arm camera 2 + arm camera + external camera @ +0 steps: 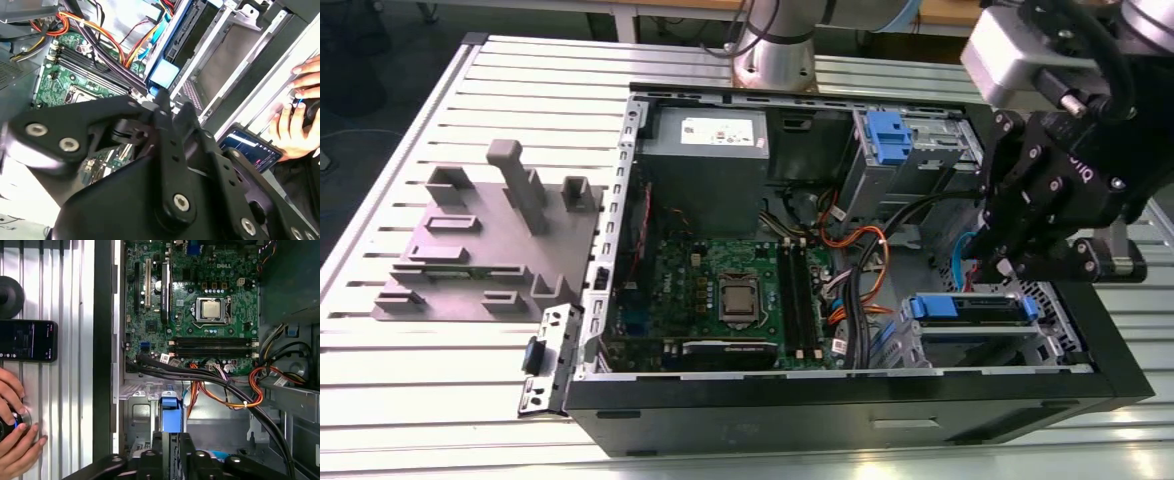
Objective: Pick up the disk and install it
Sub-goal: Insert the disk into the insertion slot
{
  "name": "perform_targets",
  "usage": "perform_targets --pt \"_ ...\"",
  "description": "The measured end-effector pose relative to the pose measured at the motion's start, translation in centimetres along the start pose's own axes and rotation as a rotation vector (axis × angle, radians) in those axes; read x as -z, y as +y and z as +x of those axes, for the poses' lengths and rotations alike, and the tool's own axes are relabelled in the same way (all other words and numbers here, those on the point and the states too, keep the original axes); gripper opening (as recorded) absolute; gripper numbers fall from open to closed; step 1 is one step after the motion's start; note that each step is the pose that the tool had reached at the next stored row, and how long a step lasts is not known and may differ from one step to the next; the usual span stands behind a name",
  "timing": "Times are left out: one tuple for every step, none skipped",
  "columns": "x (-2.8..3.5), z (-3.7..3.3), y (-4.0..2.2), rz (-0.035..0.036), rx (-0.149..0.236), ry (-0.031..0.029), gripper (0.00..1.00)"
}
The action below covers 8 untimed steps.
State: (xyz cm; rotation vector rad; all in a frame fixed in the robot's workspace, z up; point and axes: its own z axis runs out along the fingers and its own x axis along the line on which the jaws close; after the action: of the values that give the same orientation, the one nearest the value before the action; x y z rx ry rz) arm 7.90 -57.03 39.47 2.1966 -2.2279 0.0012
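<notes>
The jaws of the gripper (1003,268) appear partly open above the blue handle end of the disk (970,308), though the gap itself is partly hidden. By the look of it, this is the install step: the disk stands upright in the drive bay at the front corner of the computer case (761,405), well away from the motherboard (727,290). The next move probably calls for a straight push until it seats. Blue carrier, dark edge; its label is unseen.
</notes>
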Motion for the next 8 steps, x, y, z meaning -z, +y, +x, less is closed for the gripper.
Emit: perform_targets --pt "-0.18 0.01 0.00 0.0000 0.000 0.0000 0.24" --pt "-0.36 0.01 -0.01 0.0000 0.000 -0.0001 0.24" --pt "-0.55 0.02 0.00 0.0000 0.000 -0.0002 0.18" --pt "-0.73 0.02 -0.01 0.0000 0.000 -0.0001 0.12" --pt "-0.90 0.03 -0.01 0.0000 0.000 -0.0001 0.12" --pt "-1.10 0.02 -0.01 0.0000 0.000 -0.0001 0.11" --pt "-1.28 0.03 -0.01 0.0000 0.000 -0.0001 0.11" --pt "-1.46 0.02 -0.01 0.0000 0.000 -0.0001 0.11"
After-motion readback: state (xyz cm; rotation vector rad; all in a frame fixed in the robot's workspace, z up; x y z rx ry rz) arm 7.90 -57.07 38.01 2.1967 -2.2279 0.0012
